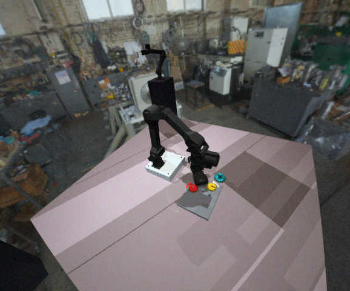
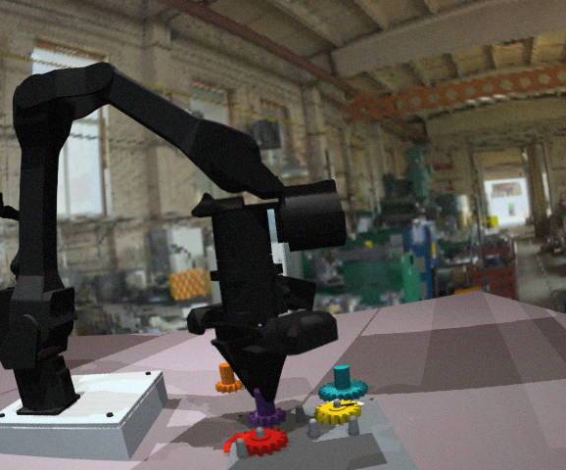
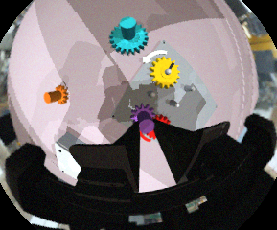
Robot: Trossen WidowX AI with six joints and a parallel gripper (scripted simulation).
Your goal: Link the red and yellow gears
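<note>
My gripper (image 2: 269, 398) (image 3: 145, 123) is shut on the upright stem of the purple gear (image 2: 266, 417) (image 3: 142, 112). The purple gear is low over the back left of the grey board (image 1: 211, 210) (image 2: 392, 443) (image 3: 201, 109), close behind the red gear (image 1: 192, 188) (image 2: 268, 442) (image 3: 163, 120). Whether it is on a peg is hidden. The yellow gear (image 1: 211, 187) (image 2: 331, 413) (image 3: 160, 74) sits on its peg. Bare pegs (image 2: 313, 429) (image 2: 353, 426) (image 2: 300, 413) (image 3: 174, 103) stand near it, and another peg (image 2: 241, 448) stands beside the red gear.
The large teal gear (image 1: 220, 177) (image 2: 343, 390) (image 3: 128, 39) stands on the table behind the yellow gear, just off the board. The small orange gear (image 2: 228, 386) (image 3: 61, 95) stands on the table toward the arm's white base plate (image 1: 172, 162) (image 2: 116, 387) (image 3: 69, 164).
</note>
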